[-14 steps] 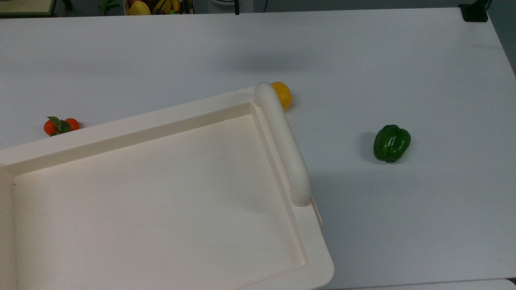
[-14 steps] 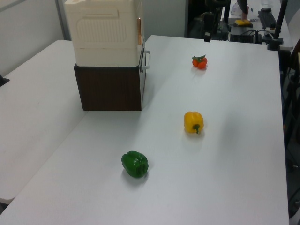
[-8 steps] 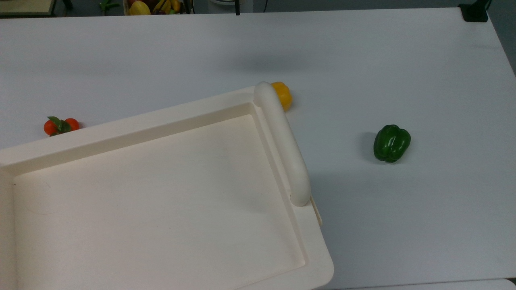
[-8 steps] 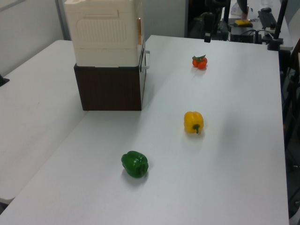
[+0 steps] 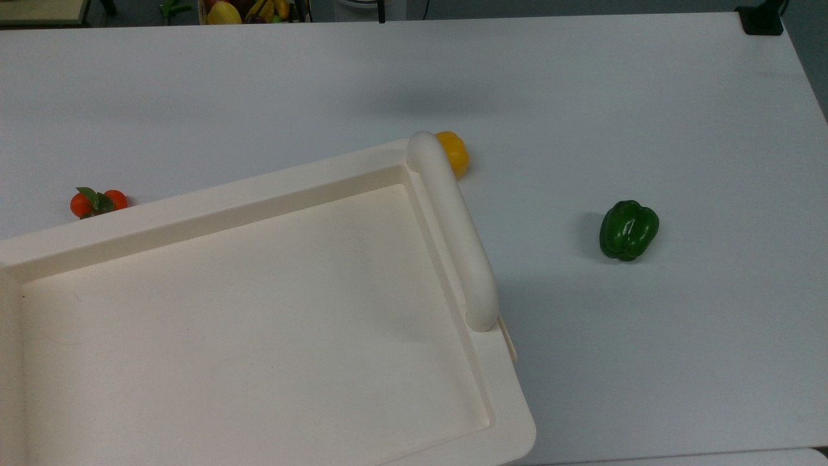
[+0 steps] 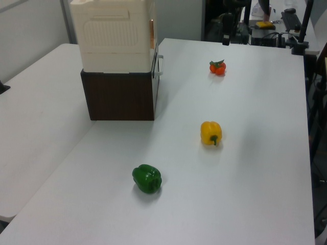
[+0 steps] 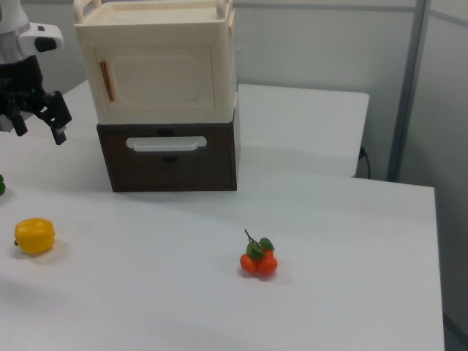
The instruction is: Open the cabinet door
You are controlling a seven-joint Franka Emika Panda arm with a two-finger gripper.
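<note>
Right view: the cabinet (image 7: 157, 66), cream, stands on a dark brown drawer base (image 7: 172, 155) at upper left of the frame. The cabinet door (image 7: 157, 78) lies flush and closed (orange strip along its left edge). The gripper (image 7: 38, 126), fingers spread and holding nothing, hangs at the far left edge, apart from the door.

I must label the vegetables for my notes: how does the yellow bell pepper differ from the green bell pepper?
The yellow bell pepper is yellow; the green bell pepper is dark green. In the top view, the yellow one sits partly hidden behind the cream cabinet's rounded bar, while the green one lies in the open, apart from it. Both are glossy, lobed, similar in size, and rest on the white table.
</note>
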